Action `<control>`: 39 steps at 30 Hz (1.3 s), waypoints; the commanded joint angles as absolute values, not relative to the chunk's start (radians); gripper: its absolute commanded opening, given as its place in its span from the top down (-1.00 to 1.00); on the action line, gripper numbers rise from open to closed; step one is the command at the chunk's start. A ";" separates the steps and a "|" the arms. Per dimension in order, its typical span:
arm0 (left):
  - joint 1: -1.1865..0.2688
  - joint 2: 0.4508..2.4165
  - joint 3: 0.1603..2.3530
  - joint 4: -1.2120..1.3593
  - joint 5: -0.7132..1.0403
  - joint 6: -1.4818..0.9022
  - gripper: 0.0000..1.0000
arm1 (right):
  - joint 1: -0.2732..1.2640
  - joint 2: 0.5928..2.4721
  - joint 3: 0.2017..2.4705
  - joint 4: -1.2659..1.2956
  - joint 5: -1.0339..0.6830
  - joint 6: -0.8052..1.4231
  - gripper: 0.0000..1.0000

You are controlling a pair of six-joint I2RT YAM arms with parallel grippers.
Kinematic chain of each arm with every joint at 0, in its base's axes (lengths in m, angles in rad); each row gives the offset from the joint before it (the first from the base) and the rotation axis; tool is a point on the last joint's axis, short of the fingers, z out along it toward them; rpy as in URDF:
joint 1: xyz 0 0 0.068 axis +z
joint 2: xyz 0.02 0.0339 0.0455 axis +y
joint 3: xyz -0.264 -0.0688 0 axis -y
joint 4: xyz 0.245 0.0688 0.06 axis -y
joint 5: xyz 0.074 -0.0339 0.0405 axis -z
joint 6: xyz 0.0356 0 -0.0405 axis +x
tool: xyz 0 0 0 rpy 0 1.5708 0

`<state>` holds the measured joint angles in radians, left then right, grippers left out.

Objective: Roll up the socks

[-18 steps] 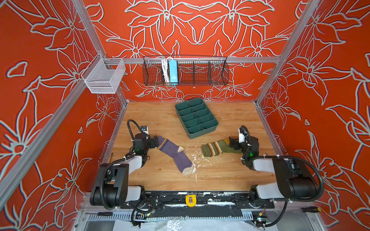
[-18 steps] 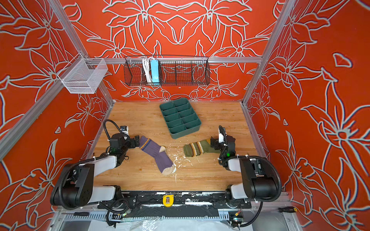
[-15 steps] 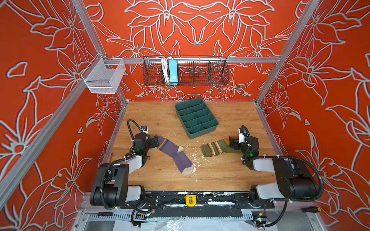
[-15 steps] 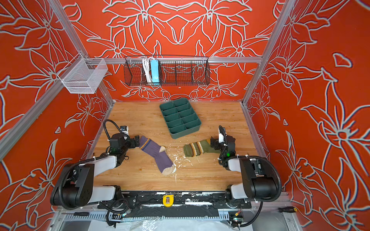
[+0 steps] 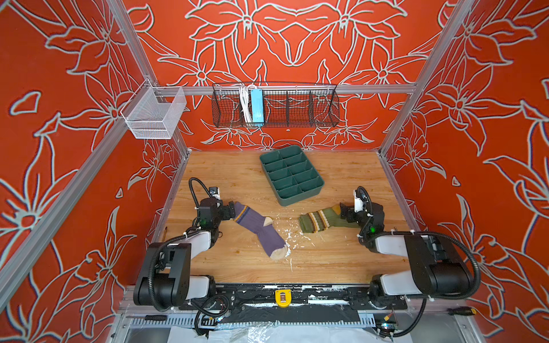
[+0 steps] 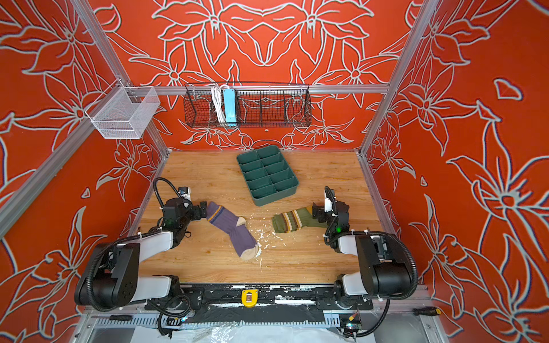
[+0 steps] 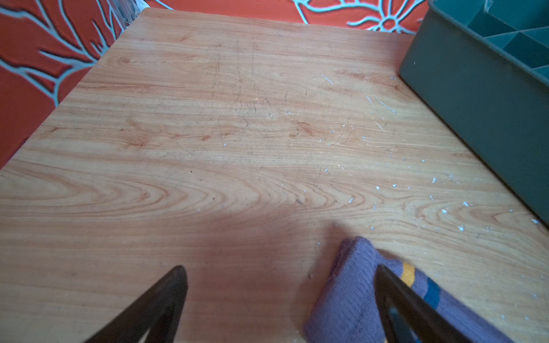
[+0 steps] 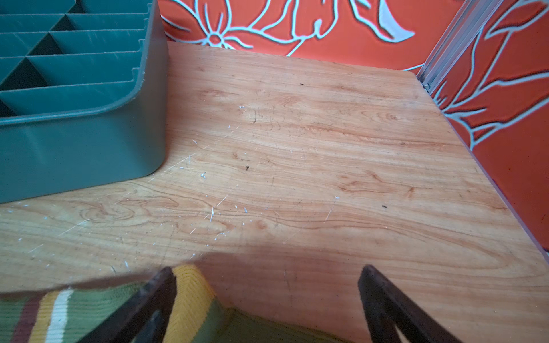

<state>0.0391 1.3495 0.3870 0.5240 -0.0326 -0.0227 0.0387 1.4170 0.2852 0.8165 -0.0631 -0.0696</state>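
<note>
Wooden surface, flecked with white scraps, is sitting between orange floral walls. Purple sock is lying centre-left, green sock centre-right; left hand and right hand are standing spread beside them.

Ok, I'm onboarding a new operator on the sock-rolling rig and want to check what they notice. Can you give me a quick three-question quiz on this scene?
1. True or false: the purple sock lies unrolled on the table.
2. The right gripper sits at which sock? A) the purple one; B) the olive-green sock; C) neither.
3. Fill in: the left gripper is ___ (open or shut).

Key: 1 true; 2 B; 3 open.
</note>
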 commanded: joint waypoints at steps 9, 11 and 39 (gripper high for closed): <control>0.036 1.117 0.491 0.259 -0.004 -0.026 -0.94 | 0.034 1.124 0.511 0.217 0.117 0.190 -0.95; 0.036 1.047 0.508 0.248 0.004 -0.082 -0.94 | 0.032 1.059 0.578 0.032 0.276 0.460 -0.95; -0.446 1.373 1.052 -0.216 0.044 -0.418 -0.95 | 0.097 1.762 1.308 -0.459 -0.279 0.483 -0.91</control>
<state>-0.4450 1.3724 1.0065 -0.1837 0.0803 -0.3546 0.0605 1.6779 1.1988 -0.3519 -0.2119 0.5617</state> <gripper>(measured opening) 0.975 0.957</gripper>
